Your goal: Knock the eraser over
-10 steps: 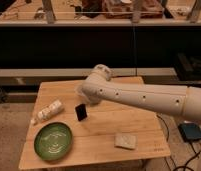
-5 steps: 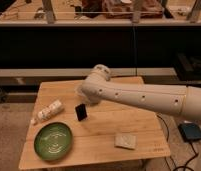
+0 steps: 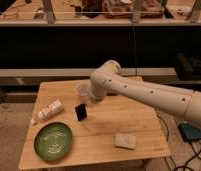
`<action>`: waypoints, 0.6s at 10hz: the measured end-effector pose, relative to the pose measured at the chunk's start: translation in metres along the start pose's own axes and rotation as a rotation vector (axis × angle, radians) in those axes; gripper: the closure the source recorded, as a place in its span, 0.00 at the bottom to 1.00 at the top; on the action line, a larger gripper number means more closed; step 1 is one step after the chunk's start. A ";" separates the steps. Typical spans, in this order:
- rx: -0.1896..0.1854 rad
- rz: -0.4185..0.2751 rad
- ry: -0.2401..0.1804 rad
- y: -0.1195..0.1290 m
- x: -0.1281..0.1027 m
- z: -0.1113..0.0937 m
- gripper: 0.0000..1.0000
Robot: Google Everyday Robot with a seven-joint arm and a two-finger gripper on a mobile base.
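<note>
The eraser (image 3: 81, 112) is a small black slab standing upright on the wooden table (image 3: 109, 125), left of centre. My white arm (image 3: 144, 92) reaches in from the right and bends down just behind and to the right of the eraser. The gripper (image 3: 92, 98) sits at the arm's lower end, close above and right of the eraser's top, next to a translucent white cup (image 3: 82, 91). The gripper does not touch the eraser.
A green plate (image 3: 54, 141) lies at the front left. A white bottle (image 3: 49, 111) lies on its side at the left. A pale flat pad (image 3: 125, 141) lies at the front right. A blue object (image 3: 191, 132) sits on the floor to the right.
</note>
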 end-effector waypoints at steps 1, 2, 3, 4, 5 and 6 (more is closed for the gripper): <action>-0.032 -0.006 -0.009 0.002 -0.004 0.003 1.00; -0.066 -0.015 -0.008 0.003 -0.008 0.007 0.98; -0.087 -0.023 -0.006 0.004 -0.010 0.009 0.92; -0.101 -0.027 -0.004 0.004 -0.012 0.011 0.84; -0.078 -0.019 -0.004 0.005 -0.008 0.012 0.82; -0.035 -0.005 -0.004 0.005 -0.003 0.011 0.82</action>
